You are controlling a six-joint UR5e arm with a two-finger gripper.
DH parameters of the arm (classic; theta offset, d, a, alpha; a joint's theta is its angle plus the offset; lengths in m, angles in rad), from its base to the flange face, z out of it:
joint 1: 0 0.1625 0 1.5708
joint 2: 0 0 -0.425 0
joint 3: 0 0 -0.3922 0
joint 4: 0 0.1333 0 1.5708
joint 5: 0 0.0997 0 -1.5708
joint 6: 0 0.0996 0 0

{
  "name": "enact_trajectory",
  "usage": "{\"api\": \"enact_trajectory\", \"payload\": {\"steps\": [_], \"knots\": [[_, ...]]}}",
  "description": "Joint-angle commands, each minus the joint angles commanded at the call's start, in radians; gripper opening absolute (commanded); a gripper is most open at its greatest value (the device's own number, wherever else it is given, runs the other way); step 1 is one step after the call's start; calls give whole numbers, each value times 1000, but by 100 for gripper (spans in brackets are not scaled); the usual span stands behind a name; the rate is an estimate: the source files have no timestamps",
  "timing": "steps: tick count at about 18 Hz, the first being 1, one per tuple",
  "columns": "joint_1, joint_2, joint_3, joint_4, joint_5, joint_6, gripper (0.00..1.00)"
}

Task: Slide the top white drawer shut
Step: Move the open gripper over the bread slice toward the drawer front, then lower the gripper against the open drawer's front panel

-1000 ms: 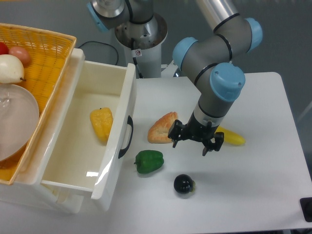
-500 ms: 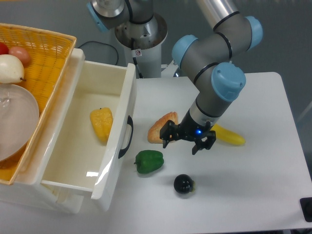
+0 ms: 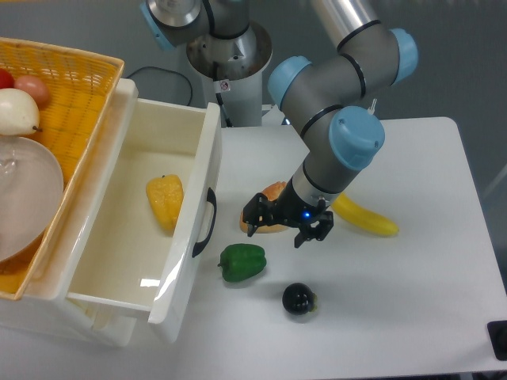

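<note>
you had brought the gripper (image 3: 276,230) leftward over the last second, fingers spread and empty, nearer the top white drawer (image 3: 192,214), which stood open, untouched.

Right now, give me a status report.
Gripper open, empty, above the bread. Top white drawer open, pepper inside. Green pepper near its front.

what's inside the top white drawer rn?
One yellow bell pepper lies on the floor of the top white drawer, which stands open. The rest of the visible floor is bare. The part under the yellow woven basket is covered and cannot be seen.
</note>
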Motion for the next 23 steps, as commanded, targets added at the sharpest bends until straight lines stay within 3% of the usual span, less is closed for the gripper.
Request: {"api": "enact_trajectory", "payload": {"steps": [23], "knots": [[-41,11,1,-29,-37,-25,100]]}}
